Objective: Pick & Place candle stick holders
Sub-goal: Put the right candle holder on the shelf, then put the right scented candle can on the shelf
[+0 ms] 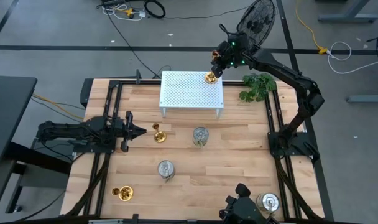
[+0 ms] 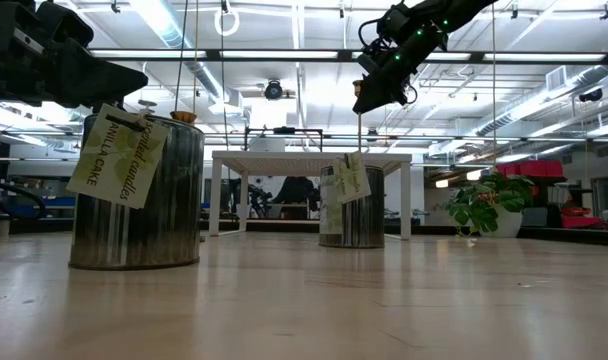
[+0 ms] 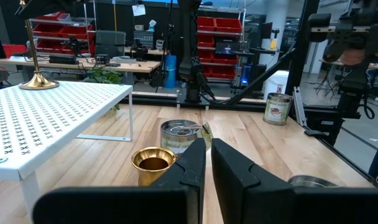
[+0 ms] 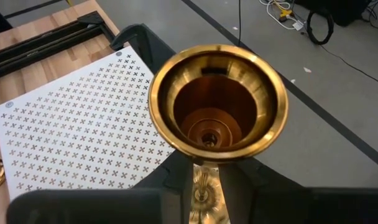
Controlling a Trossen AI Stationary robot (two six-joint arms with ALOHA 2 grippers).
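Right pincer [image 1: 215,70] is at the rack's [image 1: 183,93] far right corner, closed on a gold holder [image 1: 210,78] standing upright. Left pincer [image 1: 141,130], clenched, waits low over the bench [image 1: 239,162].

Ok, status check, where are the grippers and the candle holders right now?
Right gripper at the white rack's far right corner, shut on a gold holder. Left gripper shut, empty, beside another gold holder. Nothing in the way.

Right gripper [image 1: 212,73] reaches far, jaws clamped; left gripper [image 1: 138,130] low, jaws together.
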